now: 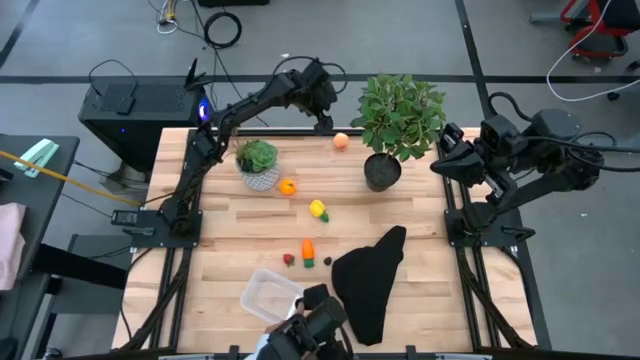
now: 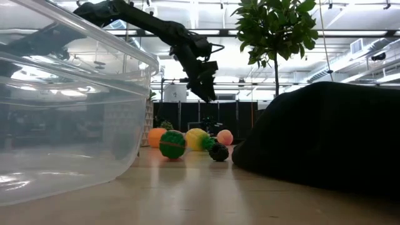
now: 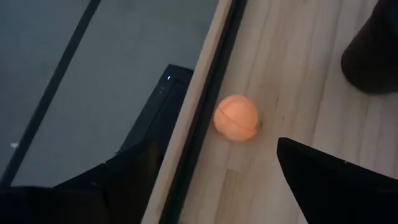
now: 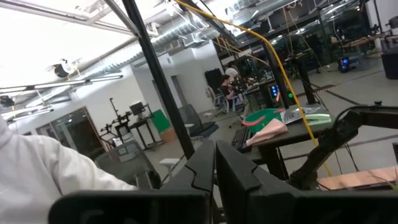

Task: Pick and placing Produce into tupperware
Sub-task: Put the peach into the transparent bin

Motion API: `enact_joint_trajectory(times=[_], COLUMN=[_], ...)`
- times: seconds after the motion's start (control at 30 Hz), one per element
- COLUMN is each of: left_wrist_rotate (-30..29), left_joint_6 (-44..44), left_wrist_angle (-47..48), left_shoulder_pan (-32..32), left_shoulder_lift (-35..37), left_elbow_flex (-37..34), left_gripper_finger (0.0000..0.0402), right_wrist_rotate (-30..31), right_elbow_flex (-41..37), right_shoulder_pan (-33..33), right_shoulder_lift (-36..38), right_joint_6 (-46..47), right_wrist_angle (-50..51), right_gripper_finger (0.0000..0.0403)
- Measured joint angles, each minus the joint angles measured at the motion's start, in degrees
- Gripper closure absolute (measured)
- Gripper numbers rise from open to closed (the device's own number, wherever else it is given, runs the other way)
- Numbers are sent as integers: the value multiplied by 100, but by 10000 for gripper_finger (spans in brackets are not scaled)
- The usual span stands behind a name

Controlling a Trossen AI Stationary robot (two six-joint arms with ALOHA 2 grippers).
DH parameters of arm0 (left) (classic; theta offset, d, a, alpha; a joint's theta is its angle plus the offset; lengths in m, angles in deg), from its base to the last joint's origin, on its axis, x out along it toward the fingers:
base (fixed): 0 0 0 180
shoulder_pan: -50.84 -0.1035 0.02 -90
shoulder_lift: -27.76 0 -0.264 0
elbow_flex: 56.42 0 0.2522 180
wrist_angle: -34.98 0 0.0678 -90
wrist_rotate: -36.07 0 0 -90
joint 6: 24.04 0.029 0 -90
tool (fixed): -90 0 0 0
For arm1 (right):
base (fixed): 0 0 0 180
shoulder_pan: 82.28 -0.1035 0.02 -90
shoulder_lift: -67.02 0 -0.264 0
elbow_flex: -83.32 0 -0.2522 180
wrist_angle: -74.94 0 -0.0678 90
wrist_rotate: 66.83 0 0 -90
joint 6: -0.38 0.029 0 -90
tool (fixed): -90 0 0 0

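We see the left tool (image 1: 327, 124) reaching to the far edge of the worktop (image 1: 230, 225), its fingers spread wide and holding nothing. The peach-coloured piece of produce (image 1: 341, 141) lies on the wood just beside it; in the left wrist view this peach ball (image 3: 236, 117) sits close to the worktop's edge rail, between and ahead of the two dark fingers (image 3: 329, 180), apart from both. The right tool (image 1: 443, 160) waits high over the right side of the worktop, near the large potted plant (image 1: 398, 115), its fingers pressed together and empty. The other produce stays scattered on the wood: an orange piece (image 1: 288, 186) beside the small potted plant (image 1: 258, 162), a yellow piece (image 1: 318, 209) near the middle, and a carrot-shaped orange piece (image 1: 308, 250) with a small red piece (image 1: 289, 259) next to it. The tupperware (image 1: 270, 295) rests near the front edge, left of the black cloth (image 1: 370, 280), with no produce in it
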Motion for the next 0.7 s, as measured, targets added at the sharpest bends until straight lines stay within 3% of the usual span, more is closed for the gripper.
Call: enact_joint_trajectory(times=[0.23,0.4,0.53,0.7], left_wrist_rotate=[20,-51,-64,338], left_joint_6=[-186,-192,-365,-1039], left_wrist_angle=[162,689,169,-444], left_shoulder_pan=[162,147,129,112], left_shoulder_lift=[-24,-44,31,11], left_elbow_flex=[43,509,548,568], left_gripper_finger=[65,66,72,82], right_wrist_rotate=[63,62,62,63], right_elbow_flex=[0,0,0,0], right_shoulder_pan=[0,0,2,0], right_shoulder_lift=[-2,-2,-2,0], right_joint_6=[3,3,2,43], right_wrist_angle=[2,46,154,201], right_gripper_finger=[380,380,380,380])
